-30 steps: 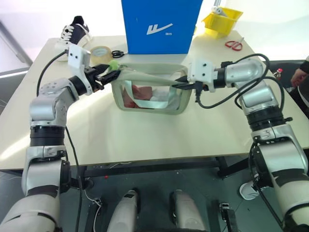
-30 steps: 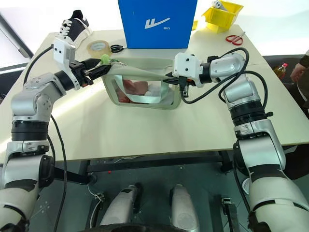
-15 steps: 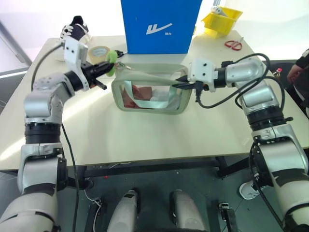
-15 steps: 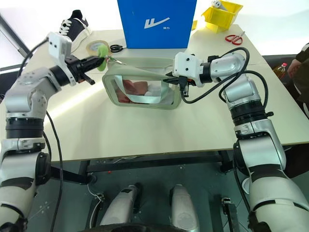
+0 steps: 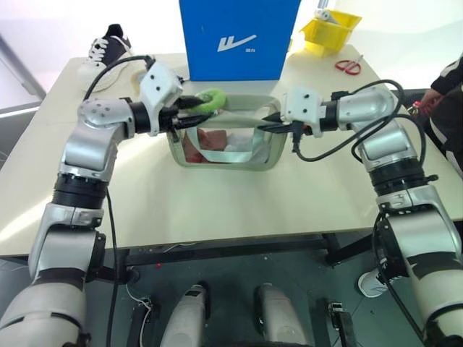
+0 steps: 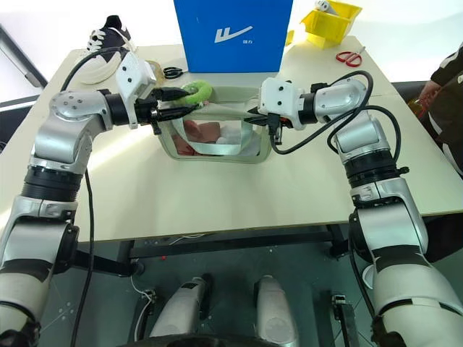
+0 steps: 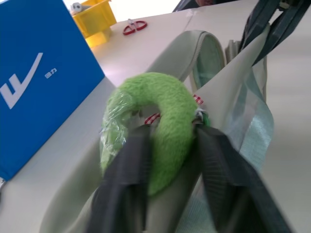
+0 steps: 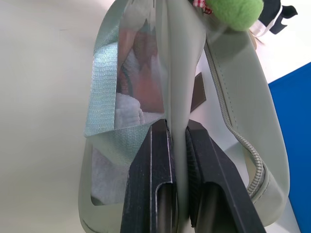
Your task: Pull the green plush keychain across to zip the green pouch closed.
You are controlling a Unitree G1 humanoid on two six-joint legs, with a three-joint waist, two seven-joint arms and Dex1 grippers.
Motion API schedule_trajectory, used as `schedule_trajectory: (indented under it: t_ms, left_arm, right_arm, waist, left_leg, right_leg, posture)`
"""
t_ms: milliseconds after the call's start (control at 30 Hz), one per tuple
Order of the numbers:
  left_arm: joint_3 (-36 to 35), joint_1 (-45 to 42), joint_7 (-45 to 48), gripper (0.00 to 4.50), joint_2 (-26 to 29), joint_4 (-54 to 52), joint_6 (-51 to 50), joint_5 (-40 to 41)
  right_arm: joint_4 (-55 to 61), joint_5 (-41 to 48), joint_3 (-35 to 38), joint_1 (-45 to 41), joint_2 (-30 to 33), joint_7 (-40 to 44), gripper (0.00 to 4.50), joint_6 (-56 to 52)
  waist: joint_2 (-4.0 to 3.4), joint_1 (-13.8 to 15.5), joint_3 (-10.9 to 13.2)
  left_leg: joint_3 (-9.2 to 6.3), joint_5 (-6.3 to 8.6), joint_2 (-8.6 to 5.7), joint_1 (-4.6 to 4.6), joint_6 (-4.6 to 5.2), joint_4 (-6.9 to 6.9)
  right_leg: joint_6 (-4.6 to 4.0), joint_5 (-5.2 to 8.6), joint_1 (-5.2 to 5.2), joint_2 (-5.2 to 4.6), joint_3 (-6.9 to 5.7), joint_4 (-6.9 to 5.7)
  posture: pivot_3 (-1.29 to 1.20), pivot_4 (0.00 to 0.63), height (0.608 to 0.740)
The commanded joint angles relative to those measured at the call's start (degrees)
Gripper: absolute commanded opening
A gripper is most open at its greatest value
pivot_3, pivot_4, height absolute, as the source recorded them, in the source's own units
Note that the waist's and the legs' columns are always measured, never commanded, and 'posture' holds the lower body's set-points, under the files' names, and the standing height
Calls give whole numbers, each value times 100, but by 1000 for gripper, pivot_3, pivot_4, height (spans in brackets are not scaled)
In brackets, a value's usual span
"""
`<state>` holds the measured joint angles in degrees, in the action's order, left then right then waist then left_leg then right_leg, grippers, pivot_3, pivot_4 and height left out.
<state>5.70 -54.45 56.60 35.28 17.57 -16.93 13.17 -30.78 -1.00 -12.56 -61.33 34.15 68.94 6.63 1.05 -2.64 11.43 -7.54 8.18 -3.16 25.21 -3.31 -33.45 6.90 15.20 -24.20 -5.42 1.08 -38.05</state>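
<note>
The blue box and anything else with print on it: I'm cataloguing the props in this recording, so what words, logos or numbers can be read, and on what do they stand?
Blue box: a white swoosh-like logo mark, no letters in it.
Blue box, beside the logo: a small white line of print, too small to read.
Green pouch, green plush keychain, yellow bin, sneaker: no readable text.

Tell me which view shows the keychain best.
The left wrist view: the green plush keychain sits close up between the left gripper's fingers. The head views show it small; the right wrist view catches just its edge.
</note>
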Motion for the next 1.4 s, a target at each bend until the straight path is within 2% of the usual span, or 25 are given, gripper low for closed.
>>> schedule_trajectory:
  t_ms: [33, 100, 233, 333, 500, 600, 833, 1167, 1267, 1400]
  left_arm:
    - [-367, -317, -67, 3490, 173, -13, -113, 65]
    - [-469, -291, 118, 4442, 404, -162, -242, 154]
    - [-617, -38, 370, 4442, 875, -426, -473, 214]
    - [-662, 550, 549, 4442, 1173, -782, -651, 270]
    - [-647, 1009, 266, 4442, 918, -800, -546, 184]
    - [-644, 878, 12, 3598, 632, -411, -312, 49]
    - [-688, 798, 77, 32, 605, -345, -279, 71]
    - [-1166, 1813, 113, 32, 1391, -2005, -1306, 558]
    - [-1238, 1963, -111, 0, 1446, -2104, -1347, 480]
    - [-1304, 2219, -221, 0, 1462, -2307, -1411, 545]
  right_arm:
    - [217, 86, 204, -154, 78, -68, 0, 15]
    - [219, 86, 206, -154, 87, -70, 0, 8]
    - [168, 78, 211, -177, 101, -74, 0, 41]
    - [139, 80, 212, -190, 85, -94, 0, 52]
    - [171, 102, 177, -181, 41, -63, 0, 49]
    - [195, 105, 167, -189, 34, -45, 0, 39]
    - [234, 102, 164, -189, 26, -35, 0, 16]
    - [1159, 517, 235, 156, -190, 7, 0, -766]
    - [1587, 678, 170, 302, -303, 57, 1222, -1144]
    - [1589, 713, 150, 247, -281, 132, 3295, -1252]
  waist:
    - [0, 1, 0]
    - [0, -12, 0]
    - [-1, -62, 0]
    - [-1, -97, 0]
    - [-1, -72, 0]
    - [-1, -61, 0]
    - [-1, -90, 0]
    - [-1, -133, 0]
    - [-1, -117, 0]
    - [0, -115, 0]
  left_leg:
    - [0, 0, 0, 0, 0, 0]
    - [0, 0, 0, 1, 0, 0]
    - [-1, 0, 0, 1, 0, 4]
    - [-1, 0, 0, 0, 0, 6]
    - [-4, 0, 0, -1, 0, 6]
    - [-4, 0, 0, 1, 0, 2]
    - [-4, 0, 0, 1, 0, 3]
    - [-4, 0, 4, -1, 0, 19]
    - [-4, 0, 3, 0, 0, 16]
    - [-5, 0, 3, 0, 0, 14]
  right_leg:
    - [0, 0, 0, 0, 0, 0]
    - [0, 0, 0, 0, -1, 0]
    - [0, 0, -2, 1, -1, -1]
    - [0, 0, -2, 0, 0, -1]
    - [0, 0, -2, 0, -1, -2]
    - [0, 0, -1, 0, -1, -2]
    - [0, 0, -2, 0, -2, -3]
    - [0, 1, -11, 1, 1, -3]
    - [0, 0, -10, 0, 1, -3]
    - [0, 0, -8, 0, 1, -2]
  posture:
    - [0, 150, 740]
    - [0, 150, 740]
    - [0, 150, 740]
    - [0, 150, 740]
    - [0, 150, 740]
    - [0, 150, 740]
    - [0, 150, 740]
    - [0, 150, 740]
    - [0, 150, 740]
    - [0, 150, 740]
